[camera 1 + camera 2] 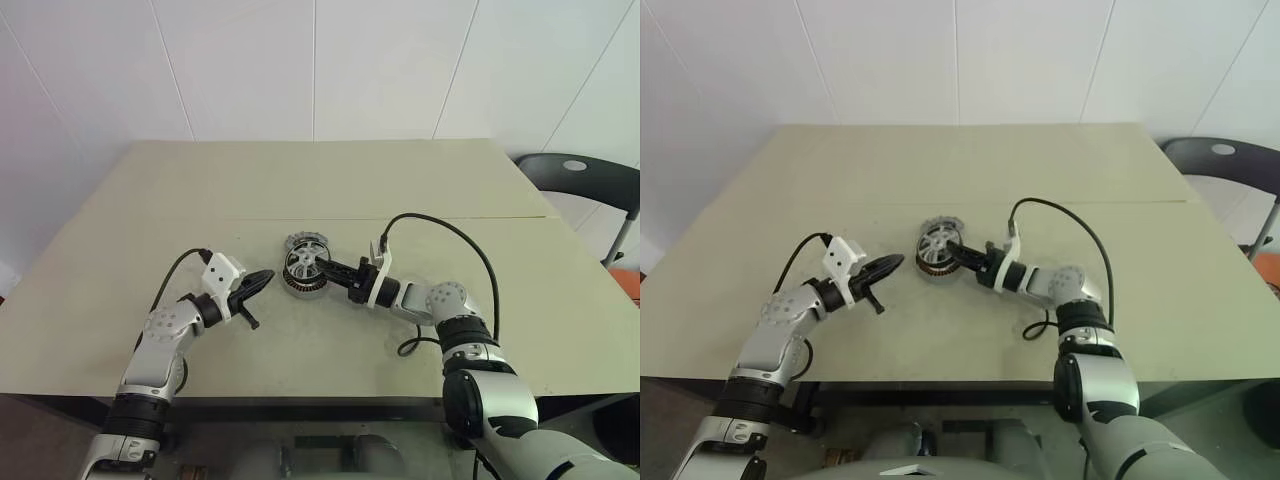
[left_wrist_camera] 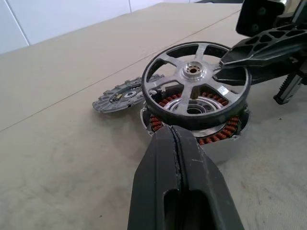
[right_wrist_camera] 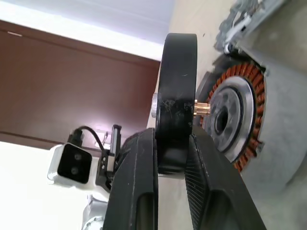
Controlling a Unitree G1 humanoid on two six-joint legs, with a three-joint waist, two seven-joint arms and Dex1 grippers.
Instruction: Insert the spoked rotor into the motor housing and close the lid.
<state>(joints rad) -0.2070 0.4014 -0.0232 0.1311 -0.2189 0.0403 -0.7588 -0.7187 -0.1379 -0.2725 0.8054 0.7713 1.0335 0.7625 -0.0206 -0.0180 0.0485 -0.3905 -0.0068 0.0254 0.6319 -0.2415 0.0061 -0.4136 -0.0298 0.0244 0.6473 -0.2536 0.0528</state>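
1. Left gripper (image 1: 262,281): fingers pressed together, empty, hovering just left of the parts.
2. Motor housing (image 2: 218,139) flat on table (image 1: 300,190); lid (image 2: 117,97) lying just behind it.
3. Spoked rotor (image 2: 197,84) pinched by its rim in right gripper (image 1: 322,267), just above housing, slightly tilted.
4. Risk: tilted rotor could jam on the windings or skew off-centre on release; rim pinch may slip.

Black-ringed, silver-spoked rotor (image 2: 197,91); copper-wound housing (image 2: 218,139); grey lid (image 2: 117,97)
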